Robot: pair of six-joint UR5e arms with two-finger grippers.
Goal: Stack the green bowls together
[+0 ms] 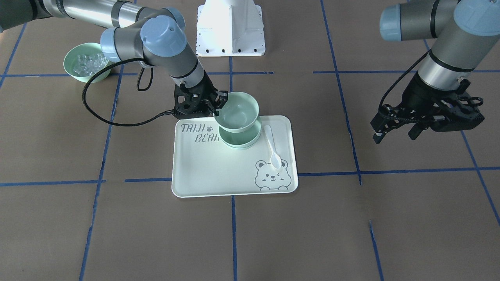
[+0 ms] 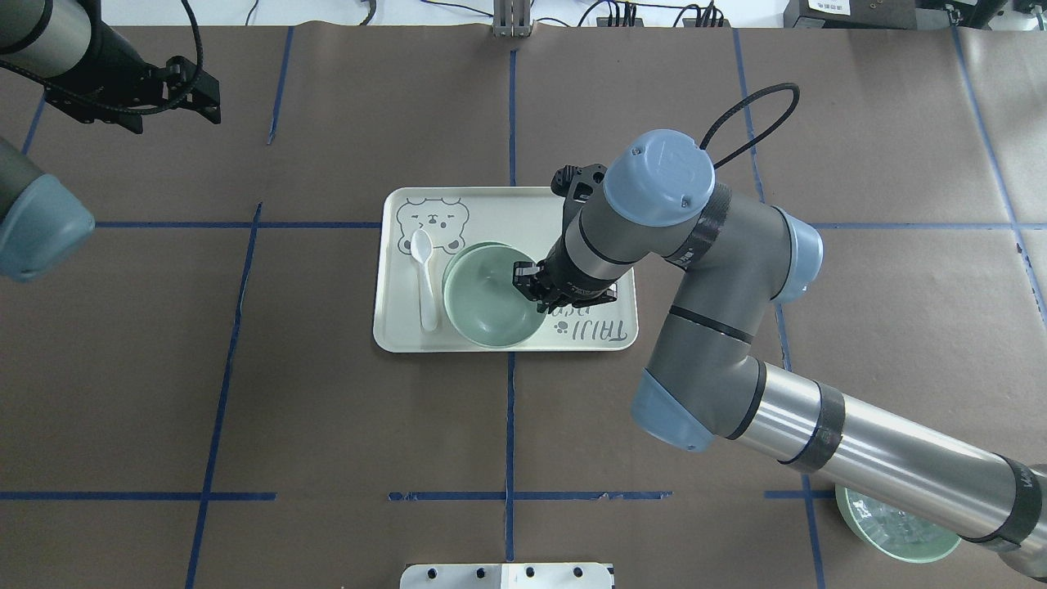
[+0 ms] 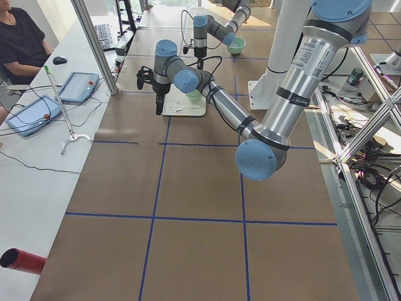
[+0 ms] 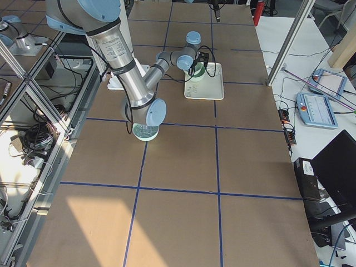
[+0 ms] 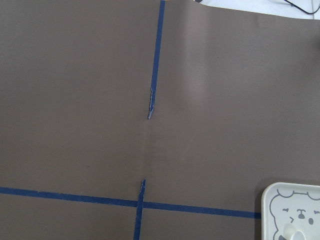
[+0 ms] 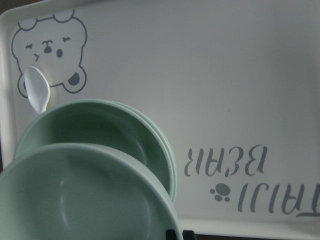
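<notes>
Right now the right gripper (image 1: 216, 107) pinches the rim of one green bowl (image 1: 238, 109), one finger inside the wall and one outside. That bowl is upright and tipped slightly, directly over the nested bowls (image 1: 240, 141) sitting on the tray (image 1: 203, 168). Its base is down at their mouth, though contact between them cannot be made out. The wrist view shows a double rim on the lower bowls, so two sit one inside the other. In the front-facing view this stack stands in the far part of the tray, just right of the printed lettering. A white spoon (image 1: 272, 146) lies just to its right, the spoon's scoop resting on the bear drawing at the near right corner. The left gripper (image 1: 394, 136) hangs over the bare table (image 1: 351, 234), well to the right of the tray, fingers spread and holding nothing. A bowl of clear cubes (image 1: 84, 62) sits far off to the left, partly behind the right arm.
</notes>
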